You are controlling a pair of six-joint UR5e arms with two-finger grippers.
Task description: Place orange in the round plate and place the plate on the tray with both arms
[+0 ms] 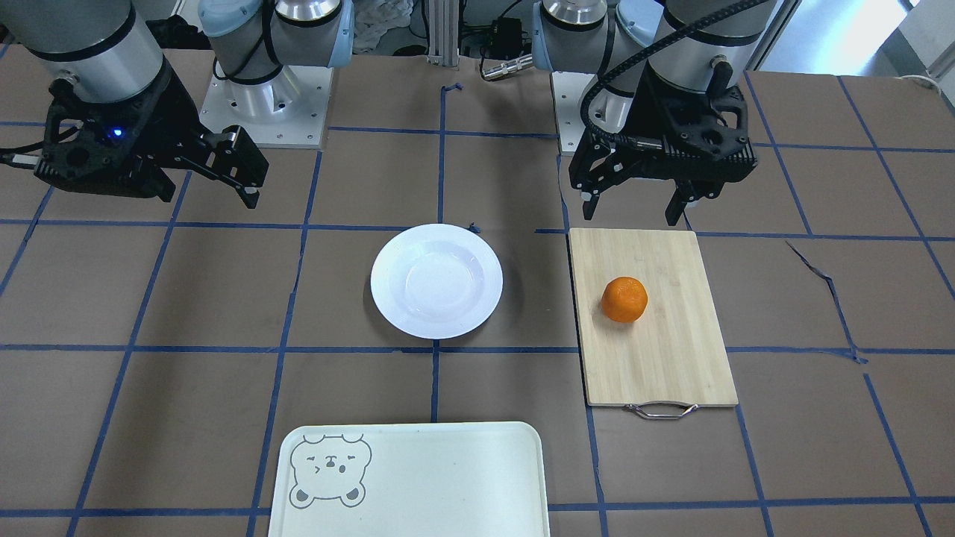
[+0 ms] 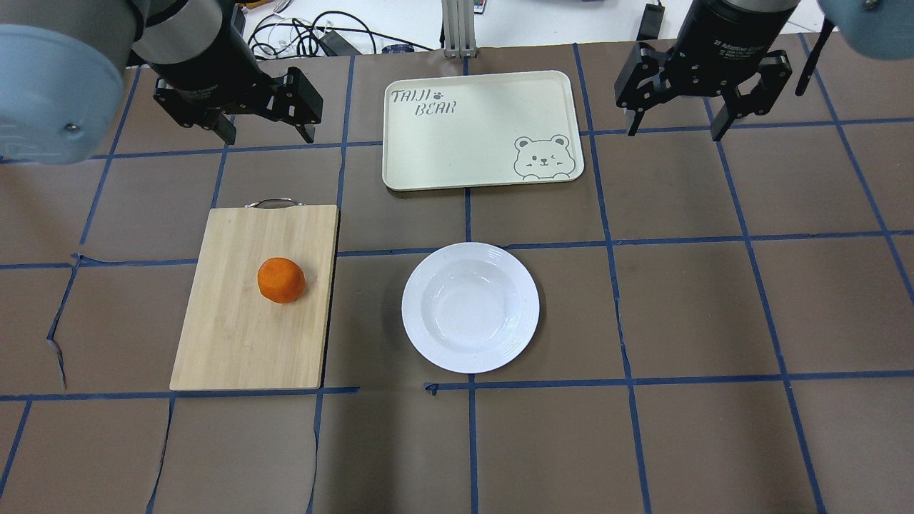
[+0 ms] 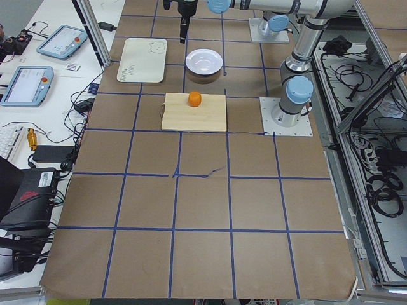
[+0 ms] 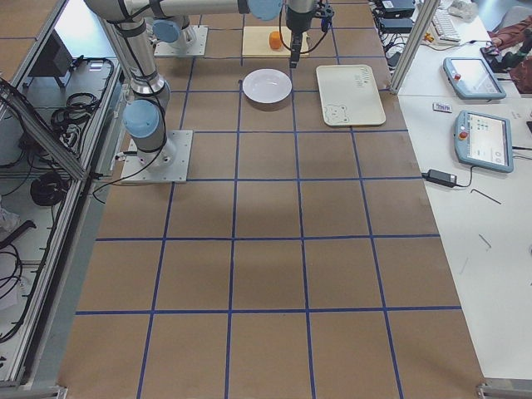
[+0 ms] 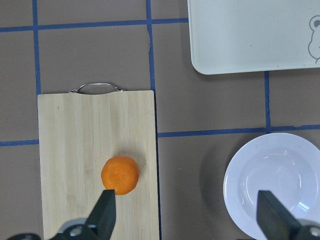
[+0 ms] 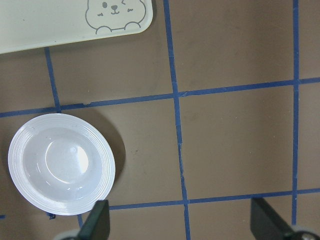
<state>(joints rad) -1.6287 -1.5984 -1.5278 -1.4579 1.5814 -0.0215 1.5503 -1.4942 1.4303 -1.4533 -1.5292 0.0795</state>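
Orange (image 2: 281, 280): lies on a bamboo board (image 2: 235, 343), slightly off the board's middle, toward the handle end and the long edge that faces the plate. It touches only the board.

Board: flat on the table (image 2: 714, 321), on the robot's left. Its wire handle (image 2: 271, 203) points away from the robot.

Plate (image 2: 470, 307): white and round, upright on the table near its middle. It sits beside the board but apart from it, with a strip of brown table between them.

Tray (image 2: 471, 135): cream and rectangular, on the table beyond the plate as seen from the robot and not touching it. The bear face (image 2: 541, 158) is in the near corner on the robot's right.

Left arm (image 2: 193, 64): holds its jaws raised above the table on the board's side. The jaws are spread wide and grip nothing. In the left wrist view the orange shows just above one fingertip (image 5: 106, 212), with the plate near the other.

Right arm (image 2: 735, 36): holds its jaws raised on the robot's right of the tray. They are likewise spread wide with nothing between them. The right wrist view looks down on the plate and the tray's bear corner.

Table: brown surface divided into squares by blue tape lines (image 2: 607, 243).
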